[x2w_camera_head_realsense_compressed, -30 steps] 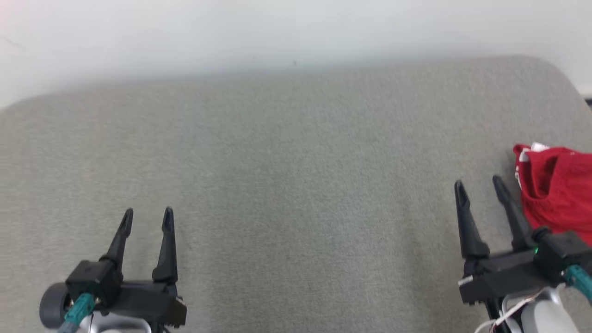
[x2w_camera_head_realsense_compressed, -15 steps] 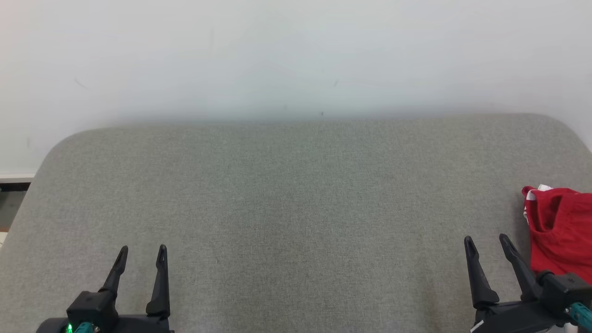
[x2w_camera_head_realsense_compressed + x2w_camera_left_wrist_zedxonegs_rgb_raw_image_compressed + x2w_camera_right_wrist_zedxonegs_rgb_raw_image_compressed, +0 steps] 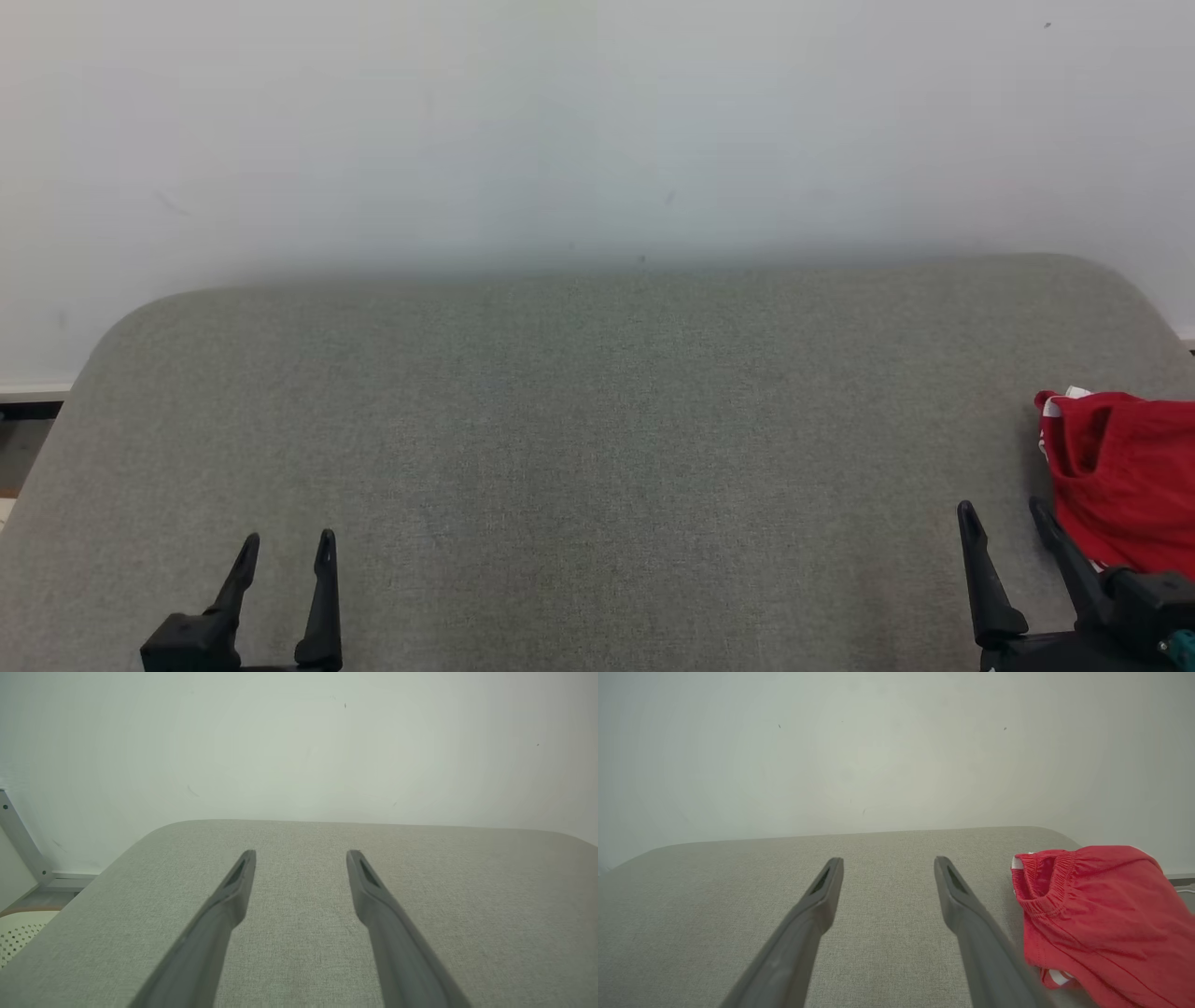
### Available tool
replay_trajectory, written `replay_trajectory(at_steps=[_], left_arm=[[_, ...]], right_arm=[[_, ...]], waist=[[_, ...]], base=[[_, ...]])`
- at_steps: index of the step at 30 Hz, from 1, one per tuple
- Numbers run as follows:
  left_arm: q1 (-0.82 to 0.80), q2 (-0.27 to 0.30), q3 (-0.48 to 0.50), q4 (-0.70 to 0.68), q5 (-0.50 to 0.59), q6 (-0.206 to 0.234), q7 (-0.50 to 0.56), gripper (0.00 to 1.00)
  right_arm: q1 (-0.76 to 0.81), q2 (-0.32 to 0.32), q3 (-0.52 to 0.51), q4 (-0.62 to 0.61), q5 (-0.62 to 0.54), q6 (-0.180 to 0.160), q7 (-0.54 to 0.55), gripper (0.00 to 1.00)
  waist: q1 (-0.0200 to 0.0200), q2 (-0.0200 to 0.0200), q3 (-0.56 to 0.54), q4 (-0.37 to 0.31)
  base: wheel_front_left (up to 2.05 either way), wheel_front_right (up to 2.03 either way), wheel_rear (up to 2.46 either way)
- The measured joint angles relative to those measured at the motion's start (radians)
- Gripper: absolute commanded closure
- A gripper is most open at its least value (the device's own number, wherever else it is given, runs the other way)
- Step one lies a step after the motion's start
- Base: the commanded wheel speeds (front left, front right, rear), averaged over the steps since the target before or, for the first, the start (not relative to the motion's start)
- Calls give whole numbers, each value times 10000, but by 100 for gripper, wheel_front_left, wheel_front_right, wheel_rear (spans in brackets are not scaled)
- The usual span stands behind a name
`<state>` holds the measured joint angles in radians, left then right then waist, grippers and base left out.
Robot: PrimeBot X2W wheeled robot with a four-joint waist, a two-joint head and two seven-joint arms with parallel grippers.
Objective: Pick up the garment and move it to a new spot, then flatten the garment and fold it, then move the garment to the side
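**Both grippers open and empty; red garment at the bench's right edge**

Head view: our left gripper (image 3: pixel 288 538) and right gripper (image 3: pixel 1001 505) sit low over the grey bench (image 3: pixel 597 420), jaws apart, holding nothing. The red garment (image 3: pixel 1120 485) lies just beside the right one and runs off frame. Left wrist view: spread fingers over bare bench fabric. Right wrist view: the garment (image 3: pixel 1092 905) lies compact, its elastic waistband gaping, close to the right-hand finger. This fits cloth waiting to be fetched or cloth set aside after folding. Either way, we judge a careless brush from that finger would drag it.
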<state>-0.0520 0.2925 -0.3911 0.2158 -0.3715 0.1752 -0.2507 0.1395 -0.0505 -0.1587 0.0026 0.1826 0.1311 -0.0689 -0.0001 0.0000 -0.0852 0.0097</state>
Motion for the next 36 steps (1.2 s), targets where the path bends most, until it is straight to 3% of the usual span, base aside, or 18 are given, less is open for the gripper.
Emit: replay_trajectory(at_steps=[29,30,36], left_arm=[[-112,-224,-27,284,-75,92,-65,0],[-114,-232,-29,286,-75,81,-65,100],[274,-453,-117,495,-366,17,-54,100]], right_arm=[[128,0,-42,-148,17,0,155,0],[128,0,-46,-157,19,0,155,100],[249,92,-82,324,265,0,357,100]], waist=[[1,0,57,-35],[1,1,60,-26],[1,1,79,-25]], base=[[0,0,0],[0,0,0],[0,0,0]])
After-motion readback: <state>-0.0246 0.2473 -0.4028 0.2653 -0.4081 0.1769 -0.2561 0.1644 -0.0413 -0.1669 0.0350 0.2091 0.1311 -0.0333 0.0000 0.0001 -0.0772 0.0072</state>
